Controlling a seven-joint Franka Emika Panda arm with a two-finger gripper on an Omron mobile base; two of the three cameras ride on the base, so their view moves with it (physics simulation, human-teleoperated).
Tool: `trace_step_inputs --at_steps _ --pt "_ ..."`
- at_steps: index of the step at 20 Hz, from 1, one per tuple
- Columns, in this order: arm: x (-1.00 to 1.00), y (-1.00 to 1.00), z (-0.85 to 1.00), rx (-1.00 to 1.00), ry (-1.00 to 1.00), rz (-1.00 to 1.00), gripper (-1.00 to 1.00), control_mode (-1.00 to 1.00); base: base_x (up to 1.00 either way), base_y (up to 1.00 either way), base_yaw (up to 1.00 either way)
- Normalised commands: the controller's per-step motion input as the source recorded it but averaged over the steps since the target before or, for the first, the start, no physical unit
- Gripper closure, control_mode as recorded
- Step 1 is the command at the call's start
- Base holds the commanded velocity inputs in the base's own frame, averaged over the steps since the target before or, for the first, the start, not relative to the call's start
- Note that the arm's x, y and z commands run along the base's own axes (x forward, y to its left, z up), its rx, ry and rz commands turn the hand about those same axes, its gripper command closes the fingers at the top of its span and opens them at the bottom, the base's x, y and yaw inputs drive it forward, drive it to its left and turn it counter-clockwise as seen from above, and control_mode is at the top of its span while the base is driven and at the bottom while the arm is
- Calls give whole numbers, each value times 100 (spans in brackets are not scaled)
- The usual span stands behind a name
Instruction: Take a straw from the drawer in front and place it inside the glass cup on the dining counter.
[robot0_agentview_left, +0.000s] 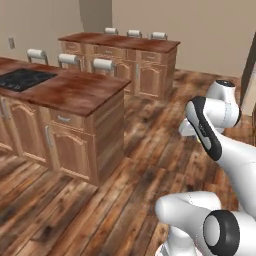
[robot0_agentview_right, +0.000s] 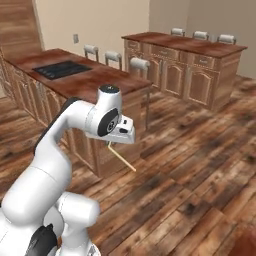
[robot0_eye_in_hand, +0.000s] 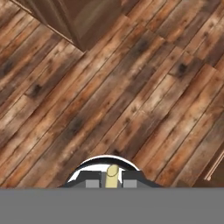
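Note:
A thin tan straw (robot0_agentview_right: 122, 157) hangs slanting down from my gripper (robot0_agentview_right: 112, 144), which is shut on its upper end above the plank floor. In the hand view the straw's end (robot0_eye_in_hand: 112, 173) stands between my gripper's (robot0_eye_in_hand: 112, 183) two dark fingertips, with bare floor below. The gripper hangs just off the corner of the kitchen island (robot0_agentview_right: 95, 85). The drawer and the glass cup cannot be made out.
The island (robot0_agentview_left: 75, 90) has a black cooktop (robot0_agentview_left: 22, 79) and panelled cabinet doors (robot0_agentview_left: 70, 150). White-cushioned stools (robot0_agentview_left: 68, 59) stand behind it. A second cabinet counter (robot0_agentview_left: 120, 42) stands farther back with more stools (robot0_agentview_left: 134, 33). Open plank floor (robot0_agentview_right: 190, 165) lies to the right.

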Motion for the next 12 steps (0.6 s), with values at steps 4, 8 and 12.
trace_step_inputs --at_steps 4,8,12 --pt "0 0 0 0 0 0 100 100 8 -1 -55" --pt "0 0 0 0 0 0 100 100 2 0 -46" --pt "0 0 0 0 0 0 100 100 17 0 -40"
